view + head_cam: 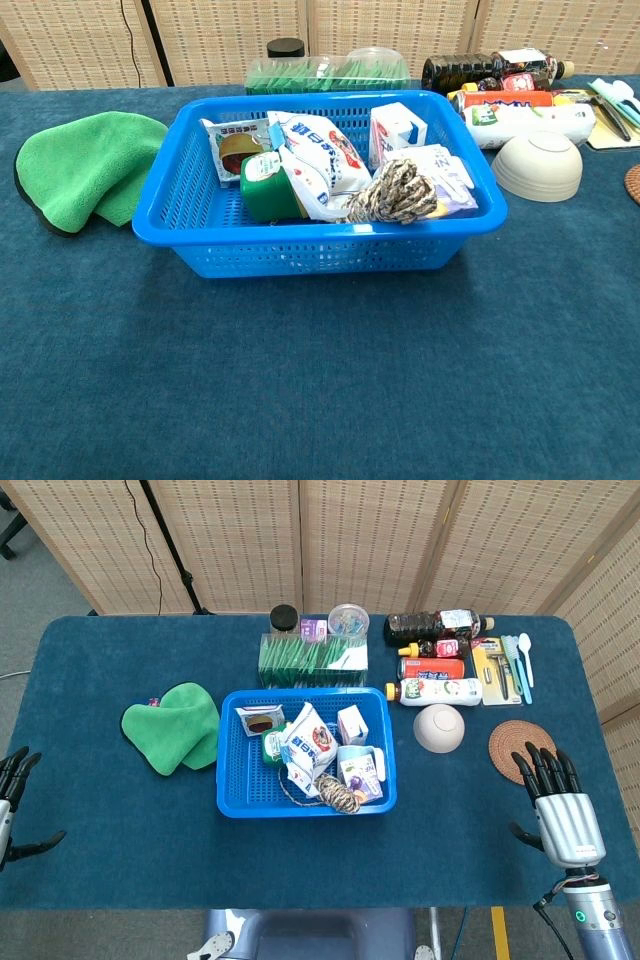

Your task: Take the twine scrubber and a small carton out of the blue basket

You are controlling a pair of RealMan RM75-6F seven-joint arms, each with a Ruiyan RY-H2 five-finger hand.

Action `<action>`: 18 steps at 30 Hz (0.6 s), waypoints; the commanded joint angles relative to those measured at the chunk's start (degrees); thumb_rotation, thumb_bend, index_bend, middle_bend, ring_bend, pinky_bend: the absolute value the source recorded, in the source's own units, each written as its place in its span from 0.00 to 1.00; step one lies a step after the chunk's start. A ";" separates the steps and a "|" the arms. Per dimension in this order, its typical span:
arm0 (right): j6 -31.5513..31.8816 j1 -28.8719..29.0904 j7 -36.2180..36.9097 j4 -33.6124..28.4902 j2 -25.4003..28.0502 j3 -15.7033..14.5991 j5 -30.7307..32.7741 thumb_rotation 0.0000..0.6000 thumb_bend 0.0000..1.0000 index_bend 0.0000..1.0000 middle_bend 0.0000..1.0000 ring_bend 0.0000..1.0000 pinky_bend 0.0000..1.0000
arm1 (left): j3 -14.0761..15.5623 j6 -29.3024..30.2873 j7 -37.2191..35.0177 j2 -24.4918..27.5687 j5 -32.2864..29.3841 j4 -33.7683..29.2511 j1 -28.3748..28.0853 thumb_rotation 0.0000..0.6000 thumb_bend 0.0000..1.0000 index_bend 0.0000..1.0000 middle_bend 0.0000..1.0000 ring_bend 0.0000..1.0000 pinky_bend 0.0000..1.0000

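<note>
A blue basket [229, 780] [320, 255] stands mid-table, full of packets. The twine scrubber [339, 794] [397, 193], a beige and brown rope bundle, lies at its front right. A small white carton [352, 723] [395, 129] stands at the back right, and another carton [358, 774] with purple print lies just behind the scrubber. My right hand [562, 805] hovers open over the table's right side, well clear of the basket. At the far left edge my left hand [12, 798] is open, fingers spread. Neither hand shows in the chest view.
A green cloth [175, 725] [85, 165] lies left of the basket. Right of it sit an upturned beige bowl [439, 728] [538, 165] and a round woven coaster [520, 750]. Bottles [436, 627], a green box [312, 660] and utensils line the back.
</note>
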 commanded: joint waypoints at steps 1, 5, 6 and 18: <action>0.08 -0.48 1.99 1.06 -0.51 -0.21 -0.74 1.00 0.00 0.00 0.00 0.00 0.00 | 0.04 -0.03 0.22 0.04 0.11 -0.03 -0.01 1.00 0.00 0.00 0.00 0.00 0.00; 0.41 -0.52 2.76 1.97 -0.59 0.30 -1.53 1.00 0.00 0.00 0.00 0.00 0.00 | 0.07 0.18 0.45 -0.05 0.13 -0.08 0.14 1.00 0.00 0.00 0.00 0.00 0.00; 0.08 -0.29 3.27 1.96 -0.50 0.40 -1.79 1.00 0.00 0.00 0.00 0.00 0.00 | 0.07 0.25 0.43 -0.05 0.16 -0.09 0.18 1.00 0.00 0.00 0.00 0.00 0.00; -12.95 10.17 12.36 -9.35 6.36 2.73 -7.06 1.00 0.00 0.00 0.00 0.00 0.04 | -0.08 -0.28 0.73 0.00 -0.39 -0.42 0.00 1.00 0.00 0.00 0.00 0.00 0.00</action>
